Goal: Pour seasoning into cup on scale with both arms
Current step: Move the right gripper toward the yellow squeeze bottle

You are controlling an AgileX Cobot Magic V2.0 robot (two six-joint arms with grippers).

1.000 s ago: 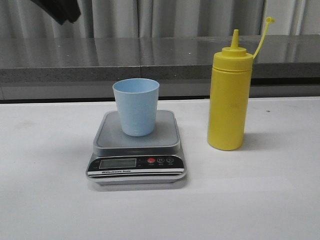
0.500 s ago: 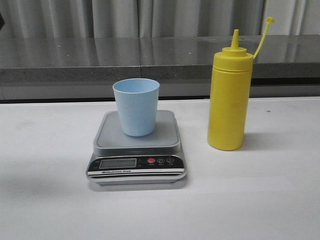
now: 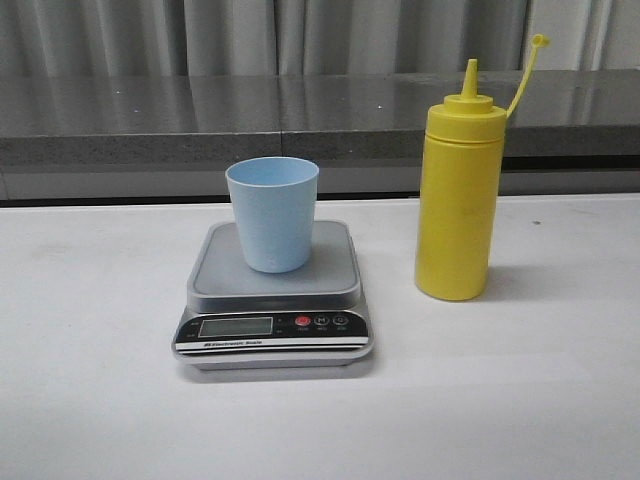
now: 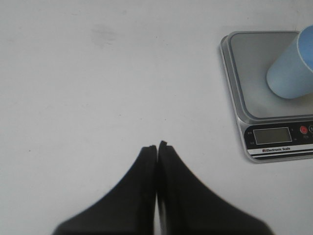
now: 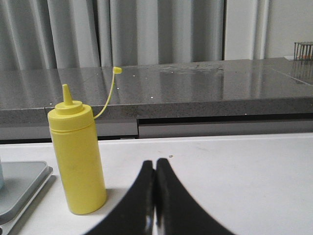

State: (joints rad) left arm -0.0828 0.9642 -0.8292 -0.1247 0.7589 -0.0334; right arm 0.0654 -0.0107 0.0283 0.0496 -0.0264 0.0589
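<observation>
Clearing out of front view, left arm gone from the far-left corner seen 1 s ago; pour not begun.
L to R: left gripper (image 4: 156, 145) clenched, empty, over bare worktop (image 3: 90, 400) left of scale (image 3: 275, 300); cup (image 3: 272, 212) upright on platform; seasoning (image 3: 458, 195) just right, uncapped, untouched; right gripper (image 5: 155, 161) clenched, empty, near the bottle.

The scale's (image 3: 274, 290) display digits are too small to read, and the left wrist view's edge cuts off part of the cup (image 4: 294, 68) and the scale's right side.
</observation>
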